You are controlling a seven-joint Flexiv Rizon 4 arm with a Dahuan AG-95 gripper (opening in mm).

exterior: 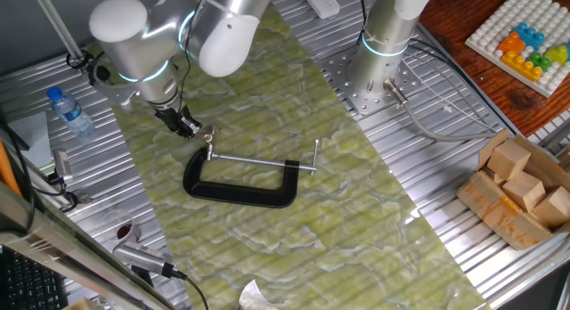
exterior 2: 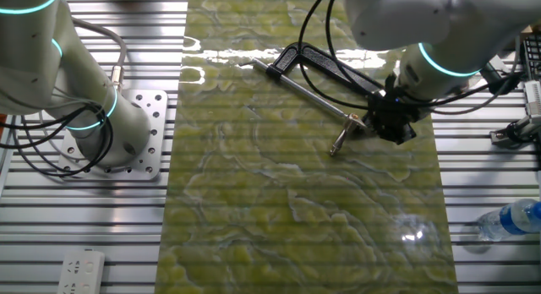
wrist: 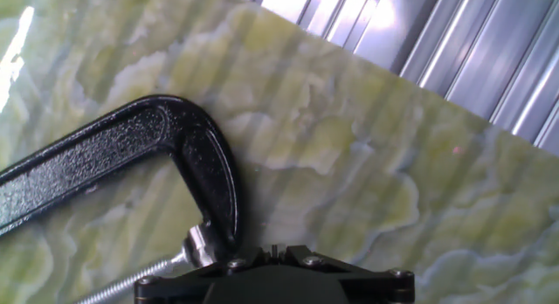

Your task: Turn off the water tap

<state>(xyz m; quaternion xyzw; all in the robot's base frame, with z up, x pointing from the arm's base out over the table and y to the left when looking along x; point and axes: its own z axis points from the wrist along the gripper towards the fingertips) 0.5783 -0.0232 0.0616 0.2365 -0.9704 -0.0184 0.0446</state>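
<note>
On your far left in one fixed view, a small clear bottle [exterior: 69,111] with a blue cap stands on the ribbed metal counter [exterior: 445,248], well apart from the green marbled mat [exterior: 294,230]. Next comes your gripper [exterior: 189,126], dark and angled down over the mat's left part, its tip just beside the silver fitting at the near end of the C-clamp [exterior: 240,179]. The hand view shows the gripper's black fingers closed, tips together, with the black clamp curve and a bit of threaded rod just above them. The C-clamp lies flat on the mat, its black C-frame opening upward toward the silver screw rod, which runs rightward to a thin crossbar. Further right stands a second arm's base [exterior: 383,52], and at the far right cardboard boxes [exterior: 521,181].
</note>
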